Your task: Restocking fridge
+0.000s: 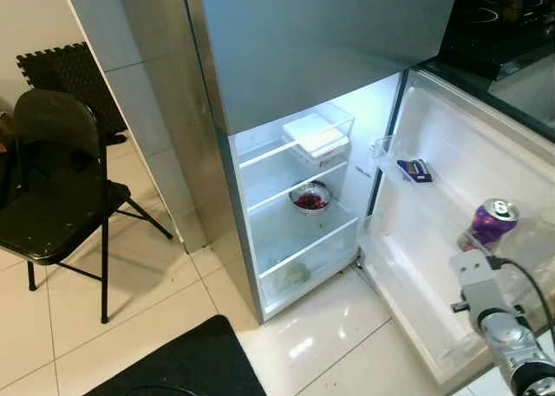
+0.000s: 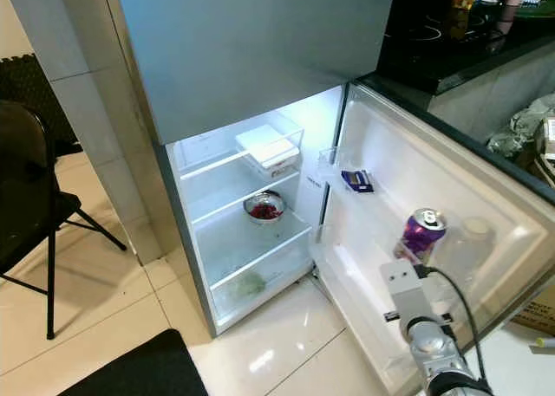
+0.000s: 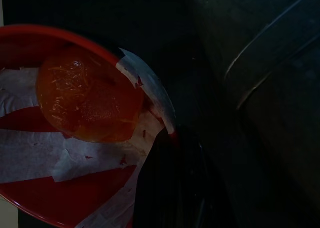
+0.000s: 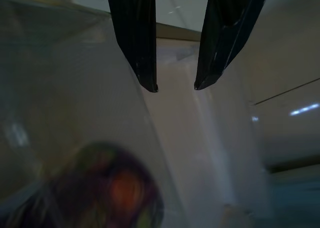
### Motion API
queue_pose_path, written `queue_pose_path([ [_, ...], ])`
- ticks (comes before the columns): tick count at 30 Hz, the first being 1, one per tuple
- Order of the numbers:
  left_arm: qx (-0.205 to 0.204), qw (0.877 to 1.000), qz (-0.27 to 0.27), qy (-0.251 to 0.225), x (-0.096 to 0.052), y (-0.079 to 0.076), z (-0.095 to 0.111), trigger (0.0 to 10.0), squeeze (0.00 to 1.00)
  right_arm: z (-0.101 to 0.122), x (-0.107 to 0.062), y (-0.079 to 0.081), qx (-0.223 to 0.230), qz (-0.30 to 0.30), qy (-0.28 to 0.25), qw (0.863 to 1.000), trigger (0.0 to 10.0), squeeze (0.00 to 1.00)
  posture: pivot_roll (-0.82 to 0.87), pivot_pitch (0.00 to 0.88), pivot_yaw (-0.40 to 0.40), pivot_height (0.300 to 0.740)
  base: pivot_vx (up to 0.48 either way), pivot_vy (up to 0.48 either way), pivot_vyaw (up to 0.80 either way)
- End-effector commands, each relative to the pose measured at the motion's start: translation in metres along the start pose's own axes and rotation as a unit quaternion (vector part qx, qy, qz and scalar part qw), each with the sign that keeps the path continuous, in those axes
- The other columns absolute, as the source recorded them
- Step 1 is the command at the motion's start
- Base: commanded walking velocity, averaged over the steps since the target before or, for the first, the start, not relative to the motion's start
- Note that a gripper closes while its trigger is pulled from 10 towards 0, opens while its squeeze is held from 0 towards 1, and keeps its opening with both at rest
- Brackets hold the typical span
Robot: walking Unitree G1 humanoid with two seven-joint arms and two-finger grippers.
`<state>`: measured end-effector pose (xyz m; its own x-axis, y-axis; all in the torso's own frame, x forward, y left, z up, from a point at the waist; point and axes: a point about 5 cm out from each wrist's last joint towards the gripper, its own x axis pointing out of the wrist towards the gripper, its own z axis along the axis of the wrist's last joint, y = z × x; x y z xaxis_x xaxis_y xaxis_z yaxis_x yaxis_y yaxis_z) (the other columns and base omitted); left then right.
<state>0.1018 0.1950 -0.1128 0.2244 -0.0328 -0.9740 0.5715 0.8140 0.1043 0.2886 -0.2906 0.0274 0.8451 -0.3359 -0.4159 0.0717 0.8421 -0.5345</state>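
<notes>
The purple can (image 2: pixel 421 235) stands upright, long axis vertical, in the fridge door shelf (image 2: pixel 364 279), beside a translucent plastic container (image 2: pixel 471 240). The right tool (image 4: pixel 176 83) hangs just outside that shelf, in front of the can; its 2 black fingers are parted, gripping nothing. Right arm is the nearer. Can: smooth metal cylinder, glossy. Shelf: clear rigid plastic. Inside, 1 steel bowl (image 2: pixel 264 207) w/ red contents sits on a glass shelf. Left tool (image 3: pixel 170 188): too dark, state cannot be told; near it a red bowl (image 3: pixel 30 198) w/ an orange lump (image 3: pixel 87 96).
</notes>
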Motion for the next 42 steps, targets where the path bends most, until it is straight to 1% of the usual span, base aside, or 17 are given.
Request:
queue_pose_path([
  [1, -0.005, 1.0, -0.004, -0.017, 0.001, -0.005, 0.006, 10.0, 0.0, -0.002, 0.001, -0.02, -0.005, -0.052, 0.009, 0.999, 10.0, 0.0, -0.05, 0.0, -0.012, 0.74, 0.0, 0.0, 0.0],
  [6, -0.006, 1.0, -0.004, -0.017, 0.001, -0.005, 0.006, 10.0, 0.0, -0.012, -0.002, -0.039, -0.012, -0.102, 0.029, 0.994, 10.0, 0.0, -0.05, 0.0, -0.011, 0.74, 0.0, 0.0, 0.0],
  [9, -0.006, 1.0, -0.005, -0.017, 0.001, -0.005, 0.006, 10.0, 0.0, -0.014, -0.003, -0.041, -0.014, -0.107, 0.031, 0.994, 10.0, 0.0, -0.06, 0.0, -0.009, 0.74, 0.0, 0.0, 0.0],
  [14, -0.004, 1.0, -0.006, -0.017, 0.001, -0.006, 0.006, 10.0, 0.0, -0.013, -0.004, -0.027, 0.006, -0.081, 0.011, 0.997, 10.0, 0.0, -0.06, 0.0, -0.009, 0.74, 0.0, 0.0, 0.0],
  [17, -0.004, 1.0, -0.005, -0.018, 0.001, -0.005, 0.007, 10.0, 0.0, -0.014, -0.005, -0.004, 0.023, -0.023, 0.003, 0.999, 10.0, 0.0, -0.06, 0.0, -0.008, 0.74, 0.0, 0.0, 0.0],
  [18, -0.004, 1.0, -0.005, -0.018, 0.001, -0.005, 0.007, 10.0, 0.0, -0.014, -0.005, -0.004, 0.023, -0.023, 0.003, 0.999, 10.0, 0.0, -0.06, 0.0, -0.008, 0.74, 0.0, 0.0, 0.0],
  [19, -0.003, 1.0, -0.005, -0.019, 0.001, -0.005, 0.007, 10.0, 0.0, -0.019, -0.008, 0.01, 0.024, 0.013, 0.012, 1.0, 10.0, 0.0, -0.06, 0.0, -0.009, 0.74, 0.0, 0.0, 0.0],
  [21, -0.004, 1.0, -0.003, -0.02, 0.001, -0.004, 0.009, 10.0, 0.0, -0.043, -0.019, 0.041, 0.016, 0.094, 0.063, 0.993, 10.0, 0.0, -0.06, 0.0, -0.01, 0.74, 0.0, 0.0, 0.0],
  [22, -0.004, 1.0, -0.002, -0.021, 0.001, -0.004, 0.009, 10.0, 0.0, -0.051, -0.024, 0.051, 0.013, 0.119, 0.081, 0.99, 10.0, 0.0, -0.06, 0.0, -0.01, 0.74, 0.0, 0.0, 0.0],
  [23, -0.003, 1.0, -0.002, -0.022, 0.001, -0.003, 0.01, 10.0, 0.0, -0.07, -0.036, 0.064, 0.003, 0.149, 0.116, 0.982, 10.0, 0.0, -0.06, 0.0, -0.011, 0.74, 0.0, 0.0, 0.0],
  [26, -0.002, 1.0, -0.001, -0.022, 0.001, -0.003, 0.011, 10.0, 0.0, -0.08, -0.041, 0.069, -0.003, 0.158, 0.134, 0.978, 10.0, 0.0, -0.05, 0.0, -0.016, 0.74, 0.0, 0.0, 0.0],
  [29, -0.007, 1.0, 0.003, -0.026, 0.001, -0.002, 0.013, 10.0, 0.0, -0.123, -0.072, 0.086, -0.01, 0.189, 0.209, 0.959, 10.0, 0.0, -0.04, 0.0, -0.019, 0.74, 0.0, 0.0, 0.0],
  [30, -0.007, 1.0, 0.003, -0.026, 0.001, -0.002, 0.013, 10.0, 0.0, -0.123, -0.072, 0.086, -0.01, 0.189, 0.209, 0.959, 10.0, 0.0, -0.04, 0.0, -0.019, 0.74, 0.0, 0.0, 0.0],
  [32, -0.006, 1.0, 0.005, -0.025, 0.001, -0.001, 0.013, 10.0, 0.0, -0.158, -0.102, 0.093, 0.008, 0.211, 0.279, 0.937, 10.0, 0.0, -0.05, 0.0, -0.01, 0.74, 0.0, 0.0, 0.0],
  [35, -0.005, 1.0, 0.005, -0.024, 0.001, -0.001, 0.012, 10.0, 0.0, -0.166, -0.11, 0.094, 0.02, 0.215, 0.293, 0.931, 10.0, 0.0, -0.05, 0.0, -0.01, 0.74, 0.0, 0.0, 0.0],
  [39, -0.007, 1.0, 0.012, -0.023, 0.0, 0.004, 0.013, 10.0, 0.0, -0.188, -0.133, 0.098, 0.029, 0.233, 0.342, 0.91, 10.0, 0.0, -0.03, 0.0, -0.014, 0.74, 0.0, 0.0, 0.56],
  [42, -0.009, 1.0, 0.016, -0.025, 0.0, 0.007, 0.014, 10.0, 0.0, -0.188, -0.134, 0.099, 0.032, 0.233, 0.343, 0.909, 10.0, 0.0, -0.03, 0.0, -0.015, 0.74, 0.0, 0.0, 0.75],
])
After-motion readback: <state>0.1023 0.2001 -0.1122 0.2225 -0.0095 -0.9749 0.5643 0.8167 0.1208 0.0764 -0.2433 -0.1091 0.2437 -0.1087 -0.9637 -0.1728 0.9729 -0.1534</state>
